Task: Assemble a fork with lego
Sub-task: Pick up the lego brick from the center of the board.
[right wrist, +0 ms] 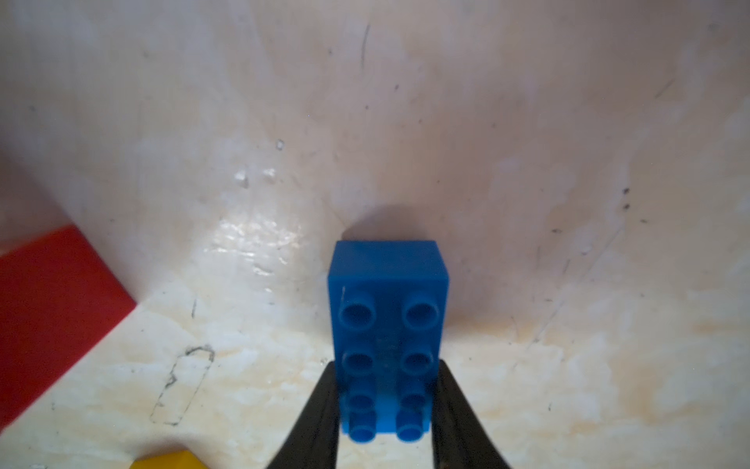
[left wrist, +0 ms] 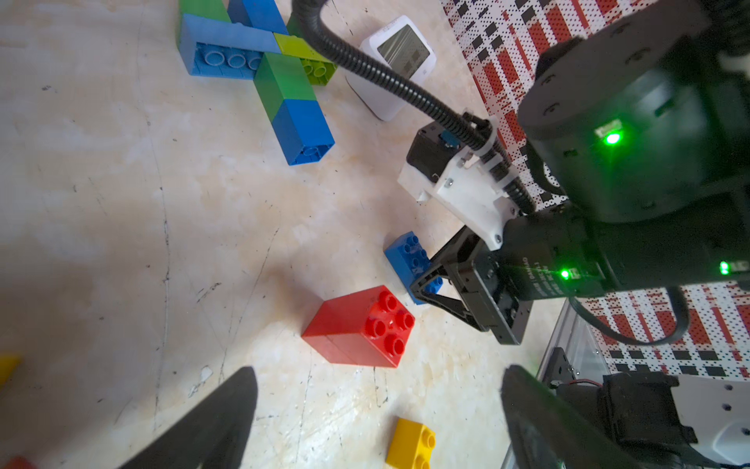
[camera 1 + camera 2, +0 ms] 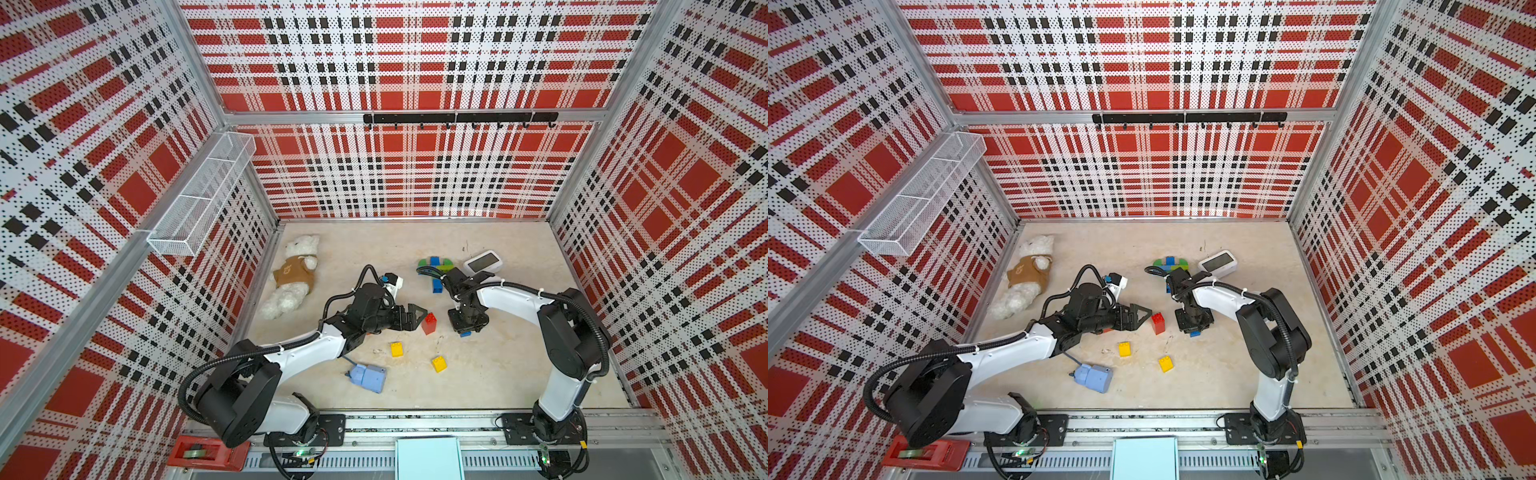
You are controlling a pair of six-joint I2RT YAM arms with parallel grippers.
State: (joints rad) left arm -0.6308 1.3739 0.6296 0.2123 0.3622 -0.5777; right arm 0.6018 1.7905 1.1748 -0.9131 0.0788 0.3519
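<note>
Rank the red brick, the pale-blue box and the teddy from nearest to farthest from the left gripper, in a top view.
1. The red brick, just past the tips of the open left gripper.
2. The pale-blue box, toward the front edge, beside the left arm.
3. The teddy, far off by the left wall.

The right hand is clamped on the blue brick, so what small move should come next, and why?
Probably lift the blue brick straight up. The right hand is shut on its long sides, but the brick seems to rest on the table, and the part-built fork lies apart from it, nearer the back wall.
</note>
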